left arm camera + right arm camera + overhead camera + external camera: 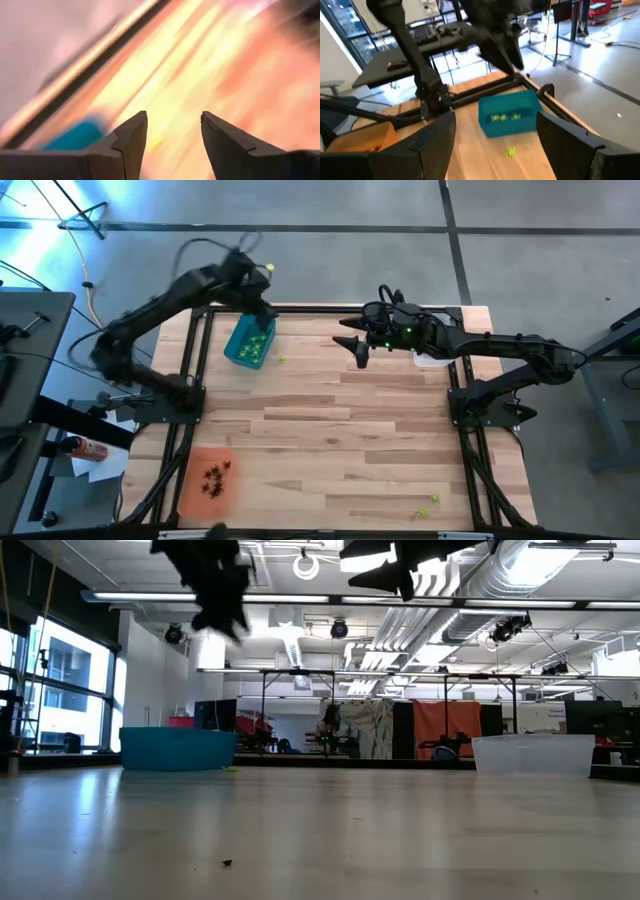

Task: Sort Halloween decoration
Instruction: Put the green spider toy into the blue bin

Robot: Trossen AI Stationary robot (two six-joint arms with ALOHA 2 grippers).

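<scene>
The teal tray (248,342) sits at the table's far left and holds lime green trinkets (254,341). My left gripper (264,308) hangs open above the tray's far end, with nothing between its fingers (132,135). My right gripper (357,352) is open and raised over the far middle of the table, facing the teal tray (510,117). One lime trinket (510,151) lies on the wood beside that tray. The orange tray (207,478) at the near left holds dark trinkets (215,476). More lime trinkets (428,505) lie near the right near corner.
A clear tray (533,753) stands at the far right, partly under my right arm (500,345). A tiny dark trinket (227,862) lies on the near part of the table. Black frame rails (190,360) run along the table's sides. Bare wood spans the middle (340,430).
</scene>
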